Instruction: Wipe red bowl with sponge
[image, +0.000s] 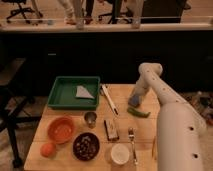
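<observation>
Our end effector (136, 96) sits at the right rear of the wooden counter (64, 161), down on or just above the small blue-grey block sponge (133, 102). We cannot tell whether it is open, closed or already gripping the sponge, since the two merge into one shape there. The shallow round orange-red bowl (62, 129) lies well apart from them, toward the front left, with a small orange ball-shaped fruit (47, 149) just in front of it and a dark brown bowl (86, 145) near its right side.

We judge the carry across to be the main risk. A weak or off-centre hold could drop the sponge on the way. A low path could also knock over the small metal cup (90, 118) or clip the long white utensil (110, 99), both of which lie between sponge and bowl. The long green vegetable (140, 113) lies just beside the sponge and could be dragged along with it. At the bowl, a hard press on the rim could tip or slide it, and the dark bowl is close enough to be wiped by mistake.

The white robot arm (175, 125) covers the counter's right edge. A yellowish thing near the front right is mostly hidden behind it, and we cannot name it. The contents of the dark bowl are also hard to make out.
</observation>
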